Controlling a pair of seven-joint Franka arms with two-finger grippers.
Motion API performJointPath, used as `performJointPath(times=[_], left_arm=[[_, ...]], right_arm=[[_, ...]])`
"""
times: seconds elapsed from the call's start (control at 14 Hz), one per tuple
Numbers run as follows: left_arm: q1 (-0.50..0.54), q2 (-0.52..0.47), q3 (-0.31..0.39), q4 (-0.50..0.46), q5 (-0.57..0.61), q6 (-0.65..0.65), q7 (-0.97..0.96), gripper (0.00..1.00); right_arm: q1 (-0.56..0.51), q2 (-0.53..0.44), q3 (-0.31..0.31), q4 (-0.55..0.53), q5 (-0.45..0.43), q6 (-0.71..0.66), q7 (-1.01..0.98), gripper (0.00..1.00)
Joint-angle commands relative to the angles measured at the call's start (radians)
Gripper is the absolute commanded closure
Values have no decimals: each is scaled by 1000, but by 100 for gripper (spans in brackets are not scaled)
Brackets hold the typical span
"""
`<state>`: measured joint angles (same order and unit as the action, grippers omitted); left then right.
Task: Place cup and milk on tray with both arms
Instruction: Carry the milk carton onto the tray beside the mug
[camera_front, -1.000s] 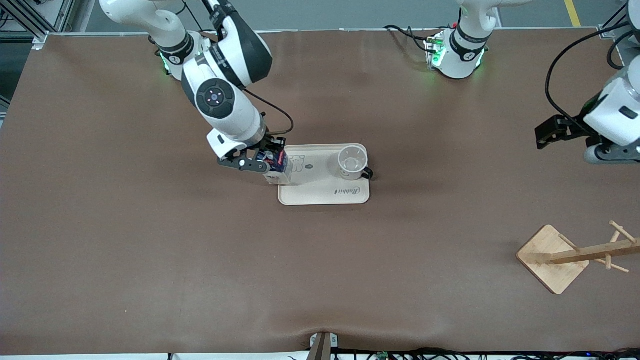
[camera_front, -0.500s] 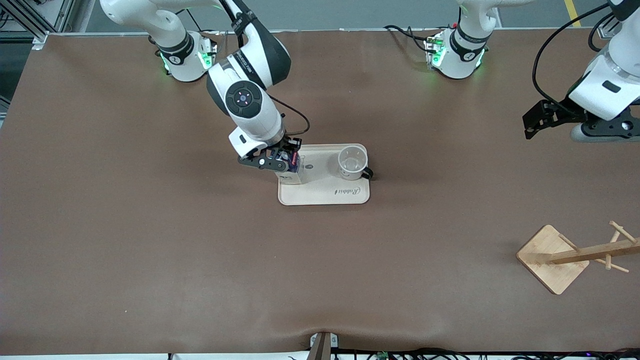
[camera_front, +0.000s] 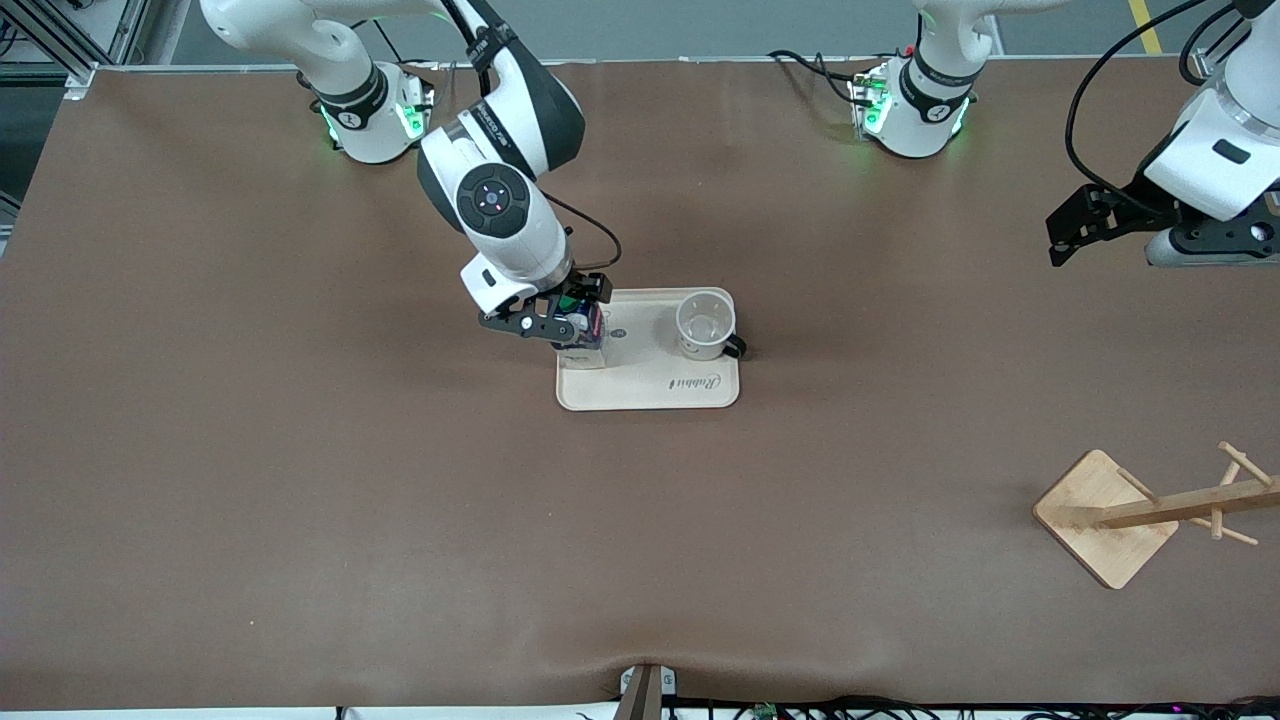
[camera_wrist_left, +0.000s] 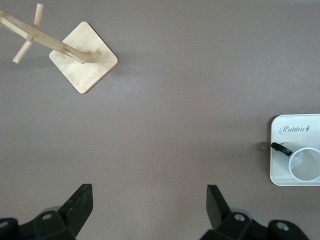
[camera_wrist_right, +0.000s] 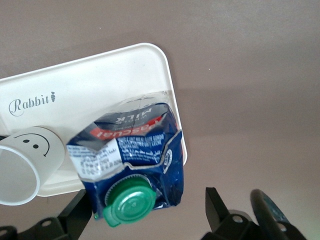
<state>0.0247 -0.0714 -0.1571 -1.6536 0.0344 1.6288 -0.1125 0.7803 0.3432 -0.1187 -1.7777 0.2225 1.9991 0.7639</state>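
Note:
The dark-blue milk carton (camera_front: 583, 345) with its green cap stands on the cream tray (camera_front: 650, 385), at the corner toward the right arm's end. My right gripper (camera_front: 578, 312) is open around its top; in the right wrist view the milk carton (camera_wrist_right: 135, 150) stands between the spread fingers of the right gripper (camera_wrist_right: 147, 212), with a gap on one side. The white cup (camera_front: 703, 325) stands on the tray at the end toward the left arm. My left gripper (camera_front: 1200, 250) is open and empty above bare table at the left arm's end; it shows as the left gripper (camera_wrist_left: 147, 205) in its own view.
A wooden stand with pegs on a square base (camera_front: 1105, 520) stands upright near the front camera, toward the left arm's end; this wooden stand (camera_wrist_left: 82, 65) also shows in the left wrist view. Brown mat covers the table around the tray (camera_wrist_left: 282, 162).
My right gripper carried the milk from the tray's edge onto the tray and its fingers have opened. My left arm has drawn back toward its base.

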Motion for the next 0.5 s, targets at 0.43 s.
performJointPath(times=[0.43], left_arm=[[12, -16, 10, -11, -27, -17, 8, 0]], right_arm=[[-171, 5, -24, 439, 11, -509, 3, 0]])
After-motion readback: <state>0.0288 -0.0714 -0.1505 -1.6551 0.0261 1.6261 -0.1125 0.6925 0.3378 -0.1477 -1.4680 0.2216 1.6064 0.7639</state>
